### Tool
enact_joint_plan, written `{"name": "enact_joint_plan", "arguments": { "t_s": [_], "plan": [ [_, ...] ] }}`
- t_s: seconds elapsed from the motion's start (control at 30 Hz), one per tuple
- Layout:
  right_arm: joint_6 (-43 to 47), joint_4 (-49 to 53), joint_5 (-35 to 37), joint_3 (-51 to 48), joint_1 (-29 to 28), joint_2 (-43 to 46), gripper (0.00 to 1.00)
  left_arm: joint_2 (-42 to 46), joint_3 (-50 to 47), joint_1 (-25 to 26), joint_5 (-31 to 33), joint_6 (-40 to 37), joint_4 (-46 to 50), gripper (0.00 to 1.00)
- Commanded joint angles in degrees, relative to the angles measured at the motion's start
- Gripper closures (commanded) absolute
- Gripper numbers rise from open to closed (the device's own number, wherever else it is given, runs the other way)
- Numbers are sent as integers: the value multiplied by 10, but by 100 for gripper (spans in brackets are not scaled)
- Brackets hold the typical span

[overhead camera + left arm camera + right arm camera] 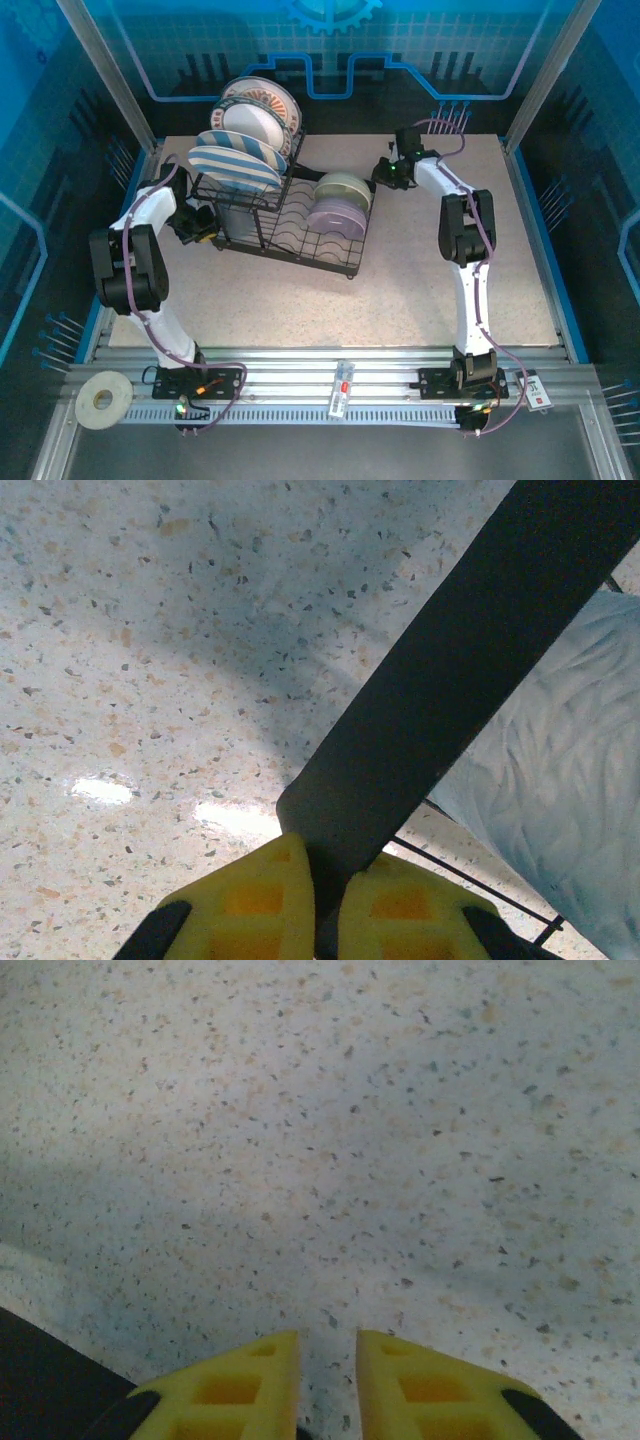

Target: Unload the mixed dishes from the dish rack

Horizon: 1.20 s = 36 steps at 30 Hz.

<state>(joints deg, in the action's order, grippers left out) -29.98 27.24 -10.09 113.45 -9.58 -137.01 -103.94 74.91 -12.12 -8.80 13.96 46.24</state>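
Our left end effector (318, 905) is clenched on a flat black bar of the black wire dish rack (300, 235). Our right end effector (327, 1380) hovers nearly closed over bare speckled counter (330, 1140), holding nothing. A tug could tip the rack, we judge, spilling the blue-and-white striped plates (238, 160) in its raised tier. The pale green bowl (342, 188) and lavender bowl (335, 214) stand in the lower tray.

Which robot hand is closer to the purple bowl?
Right. The right gripper hovers just past the rack's end beside the lavender bowl. The left gripper pinches the dish rack at its opposite end.
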Motion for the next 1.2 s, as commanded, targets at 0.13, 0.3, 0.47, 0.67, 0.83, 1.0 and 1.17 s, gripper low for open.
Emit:
{"name": "enact_joint_plan", "arguments": {
  "t_s": [0.13,0.3,0.47,0.67,0.83,1.0,1.17],
  "plan": [
    [72,31,-43,-34,-25,25,82,-33,32,-13,-23,27,6,100],
    [88,4,-59,-123,-30,79,86,-60,72,-2,-27,34,9,100],
    [72,-46,-75,-223,-32,130,90,-84,107,4,-41,53,11,100],
    [48,-100,-86,-328,-48,183,91,-101,132,12,-50,63,9,100],
    [19,-143,-90,-410,-57,222,92,-115,151,17,-60,72,8,100],
    [1,-164,-102,-465,-61,245,92,-127,162,24,-80,100,-4,100],
    [-8,-170,-100,-519,-68,283,93,-141,179,29,-98,134,-20,100]
  ]
}}
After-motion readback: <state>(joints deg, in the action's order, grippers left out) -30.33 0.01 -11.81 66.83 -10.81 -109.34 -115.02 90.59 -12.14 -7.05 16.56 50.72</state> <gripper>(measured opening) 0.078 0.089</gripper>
